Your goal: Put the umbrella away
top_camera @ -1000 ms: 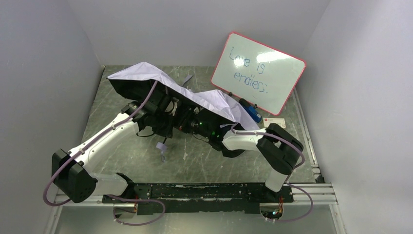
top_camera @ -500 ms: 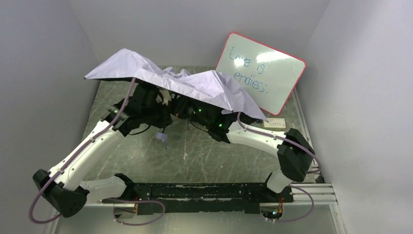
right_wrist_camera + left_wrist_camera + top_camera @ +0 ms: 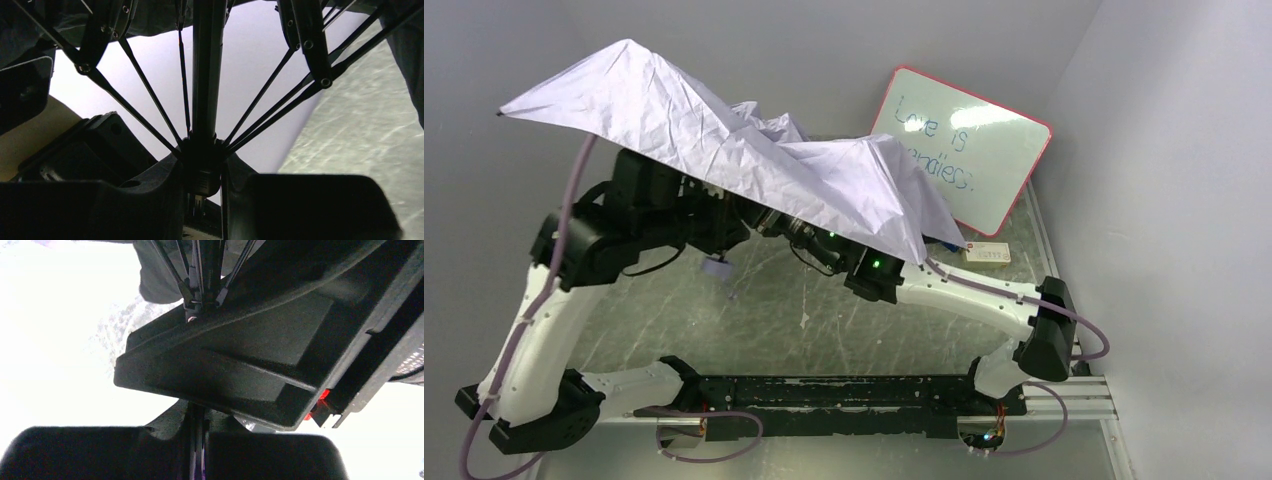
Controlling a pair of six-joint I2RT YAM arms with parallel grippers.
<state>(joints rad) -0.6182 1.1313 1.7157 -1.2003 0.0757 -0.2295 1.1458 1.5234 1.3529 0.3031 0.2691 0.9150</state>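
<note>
The umbrella [image 3: 724,150] is half open, its pale lavender-white canopy spread over both arm wrists above the table. Its small grey handle [image 3: 717,268] hangs below the canopy at the left. My left gripper [image 3: 197,432] is shut on the thin black shaft [image 3: 196,421]; it shows just below the fabric's edge in the top view. My right gripper [image 3: 202,180] is shut around the black runner [image 3: 202,162] where the ribs [image 3: 145,115] meet the shaft [image 3: 207,65]. The right gripper's black body [image 3: 240,355] fills the left wrist view.
A red-framed whiteboard [image 3: 959,160] leans against the back wall at the right. A small white card [image 3: 990,254] lies on the table below it. Grey walls close in on the left, back and right. The marbled tabletop [image 3: 824,310] shows in front of the arms.
Both arms have lifted the umbrella off the table. The canopy has risen and spread wider toward the upper left. The left arm has risen almost straight up.
</note>
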